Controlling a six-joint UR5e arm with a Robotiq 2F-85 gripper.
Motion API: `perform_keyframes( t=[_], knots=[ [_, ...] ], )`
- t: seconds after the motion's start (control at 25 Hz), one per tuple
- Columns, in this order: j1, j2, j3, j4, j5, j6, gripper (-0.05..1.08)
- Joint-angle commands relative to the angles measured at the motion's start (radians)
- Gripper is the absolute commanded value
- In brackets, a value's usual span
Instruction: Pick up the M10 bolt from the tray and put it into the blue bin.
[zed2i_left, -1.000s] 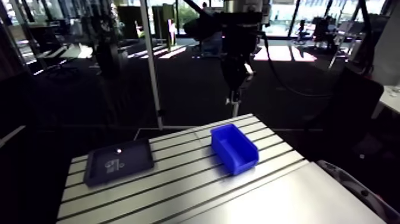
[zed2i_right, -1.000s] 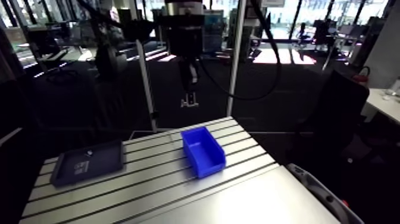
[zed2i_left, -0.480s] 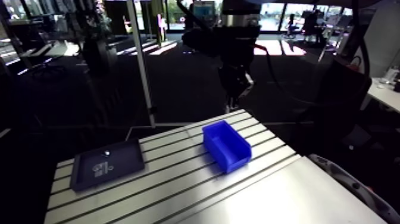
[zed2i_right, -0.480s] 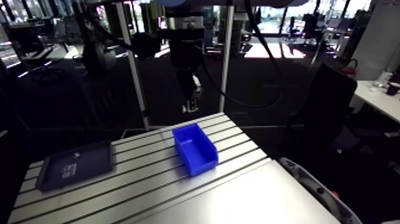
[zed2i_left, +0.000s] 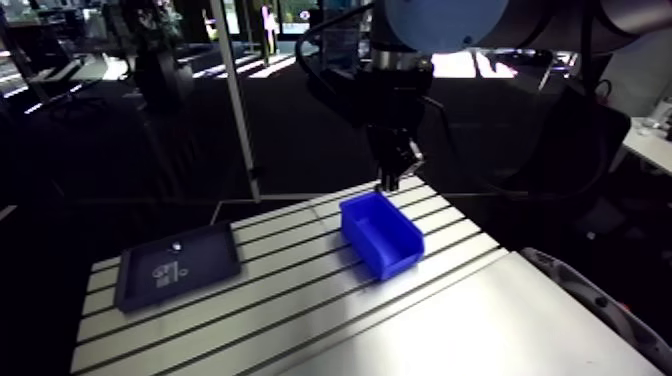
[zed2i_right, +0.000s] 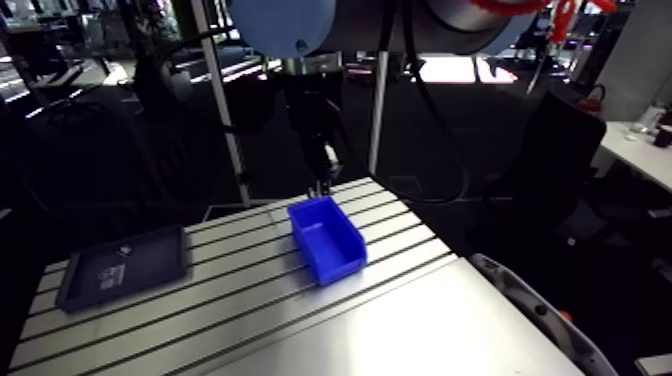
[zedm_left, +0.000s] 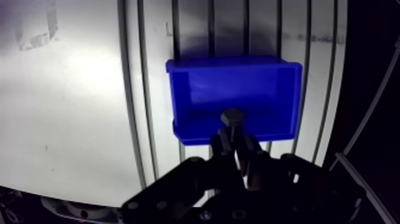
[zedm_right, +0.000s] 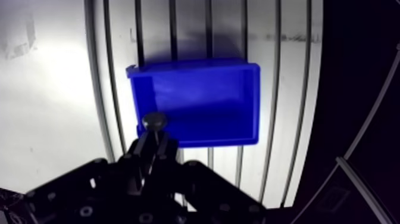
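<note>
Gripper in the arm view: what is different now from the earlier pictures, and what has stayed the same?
The gripper has come down from high above the table to close above the rim of the blue bin. The wrist view shows it shut on the bolt. The bin and the tray lie where they were.

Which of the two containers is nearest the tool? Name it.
The blue bin: the tool, shut on the bolt, hangs over its edge; the dark tray lies far aside.
</note>
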Motion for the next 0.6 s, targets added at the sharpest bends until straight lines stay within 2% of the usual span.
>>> perform_keyframes(
  t=[0.04, 0.44, 0.6],
  knots=[
    [0.0, 0.043, 0.015, -0.059, -0.018, 0.003, 1.05],
    [0.006, 0.107, 0.017, -0.079, -0.02, 0.033, 1.05],
    [0.008, 0.146, 0.018, -0.137, -0.021, 0.047, 1.05]
  ],
)
